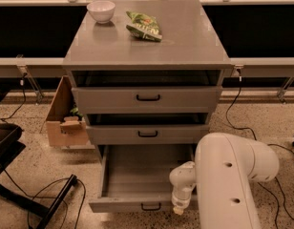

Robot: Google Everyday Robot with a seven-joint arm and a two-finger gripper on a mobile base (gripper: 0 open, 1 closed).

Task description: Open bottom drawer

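Note:
The bottom drawer [137,180] of the grey cabinet is pulled far out; its plain grey tray shows and looks bare. Its small black bar handle [151,206] is on the front panel near the bottom edge of the view. My white arm [228,175] comes in from the lower right. My gripper [179,208] hangs at the end of the wrist, just right of the handle, at the drawer's front right corner. The middle drawer [147,133] and top drawer [147,98] are each pulled out slightly.
A white bowl [100,10] and a green snack bag [144,26] lie on the cabinet top [185,42]. An open cardboard box [66,118] stands on the floor left of the cabinet. Black cables [51,194] and a dark stand [6,142] lie at the lower left.

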